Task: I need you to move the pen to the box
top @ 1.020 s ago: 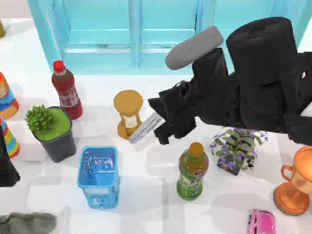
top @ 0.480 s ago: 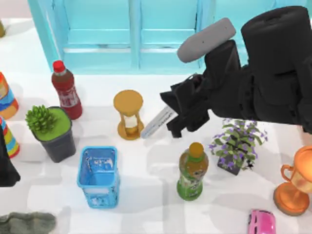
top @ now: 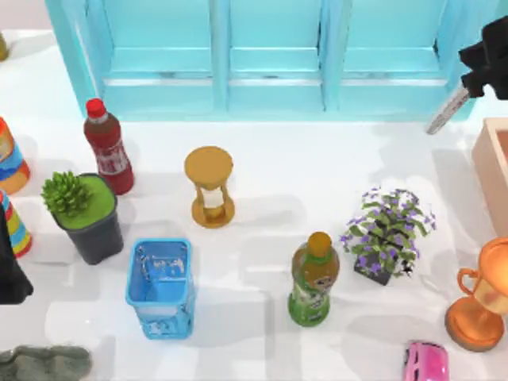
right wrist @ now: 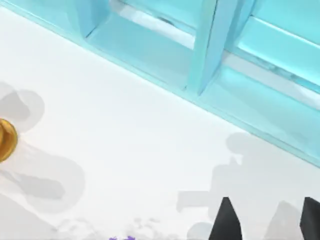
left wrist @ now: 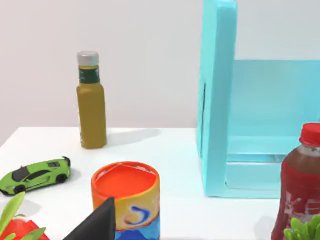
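The pen, a silver-grey speckled stick, hangs tilted in the air at the top view's far right, in front of the blue shelf. My right gripper is shut on its upper end at the picture's edge. Just below and to the right, the peach-tan box shows one thick wall and a strip of pinkish inside. In the right wrist view two black fingertips stand above white table near the shelf's base. My left arm is parked at the left edge.
A blue shelf runs along the back. On the table stand a red bottle, hourglass, green potted plant, blue basket, green bottle, purple flower pot, bronze trophy and pink car.
My right arm has swung from the table's middle, near the hourglass, to the far right and back, carrying the pen with it until it hangs beside the box.
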{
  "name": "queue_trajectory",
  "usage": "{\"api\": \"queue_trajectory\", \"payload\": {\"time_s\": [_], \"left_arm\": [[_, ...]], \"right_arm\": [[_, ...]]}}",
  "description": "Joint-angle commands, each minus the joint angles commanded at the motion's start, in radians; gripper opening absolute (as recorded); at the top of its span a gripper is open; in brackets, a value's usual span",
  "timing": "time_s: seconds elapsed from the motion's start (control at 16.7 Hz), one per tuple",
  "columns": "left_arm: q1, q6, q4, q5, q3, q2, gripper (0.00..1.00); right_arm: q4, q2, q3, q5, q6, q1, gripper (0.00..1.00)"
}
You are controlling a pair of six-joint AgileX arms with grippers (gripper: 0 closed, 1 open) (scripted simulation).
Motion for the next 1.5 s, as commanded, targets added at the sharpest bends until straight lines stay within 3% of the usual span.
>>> {"api": "queue_trajectory", "payload": {"time_s": [0.24, 0.48, 0.96, 1.5], "left_arm": [[0.0, 0.0, 0.0, 0.0, 0.0, 0.0, 1.0], [0.0, 0.0, 0.0, 0.0, 0.0, 0.0, 1.0], [0.0, 0.0, 0.0, 0.0, 0.0, 0.0, 1.0], [0.0, 0.0, 0.0, 0.0, 0.0, 0.0, 1.0]], "right_arm": [[-0.278, -0.028, 0.076, -0.037, -0.17, -0.333, 0.0], [-0.458, -0.05, 0.103, -0.063, -0.277, -0.518, 0.0], [-0.468, -0.049, 0.085, -0.064, -0.29, -0.541, 0.0], [-0.231, -0.043, -0.132, -0.049, -0.263, -0.511, 0.0]]}}
